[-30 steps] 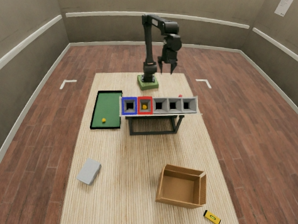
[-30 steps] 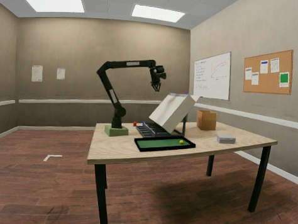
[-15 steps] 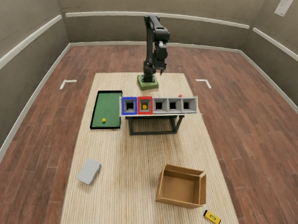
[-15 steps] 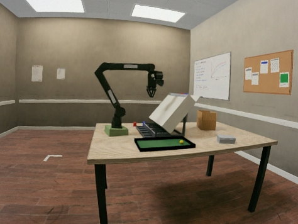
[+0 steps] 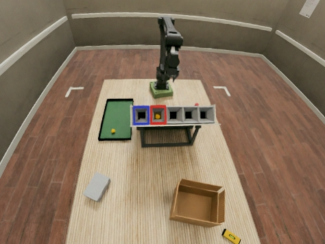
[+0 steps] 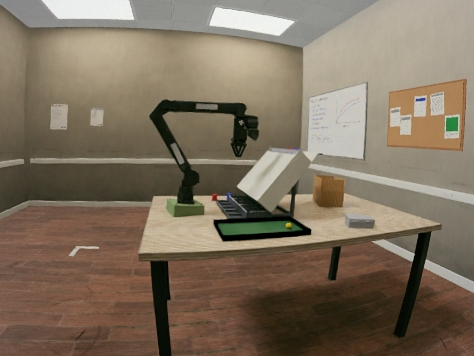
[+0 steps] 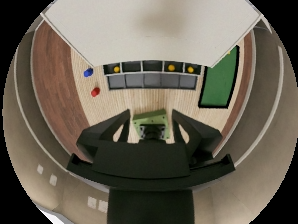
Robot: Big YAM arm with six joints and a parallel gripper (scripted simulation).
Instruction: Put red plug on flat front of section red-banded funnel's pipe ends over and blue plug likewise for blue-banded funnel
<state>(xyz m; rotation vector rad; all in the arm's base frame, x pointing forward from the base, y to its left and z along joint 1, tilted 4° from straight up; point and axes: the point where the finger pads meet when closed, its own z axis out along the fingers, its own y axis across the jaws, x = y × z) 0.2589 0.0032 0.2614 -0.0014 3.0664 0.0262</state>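
Observation:
The covered funnel rack stands mid-table. Its blue-banded funnel (image 5: 140, 115) is empty, and a yellow marble (image 5: 157, 116) sits in the red-banded funnel (image 5: 158, 115). In the wrist view the row of sections (image 7: 153, 75) lies below the white cover (image 7: 153, 23), and yellow marbles show in three of them (image 7: 116, 68). The blue plug (image 7: 88, 71) and the red plug (image 7: 96, 91) stand on the table beside the sections. They also show in the side view, red (image 6: 214, 197) and blue (image 6: 229, 195). My gripper (image 6: 239, 150) (image 7: 151, 112) hangs high above the sections, pointing down, open and empty.
A green tray (image 5: 116, 119) left of the rack holds one yellow marble (image 5: 113, 130). A cardboard box (image 5: 199, 202), a grey block (image 5: 97, 186) and a yellow level (image 5: 231, 236) lie at the table's end farthest from the arm. The arm's green base (image 5: 161, 90) stands behind the sections.

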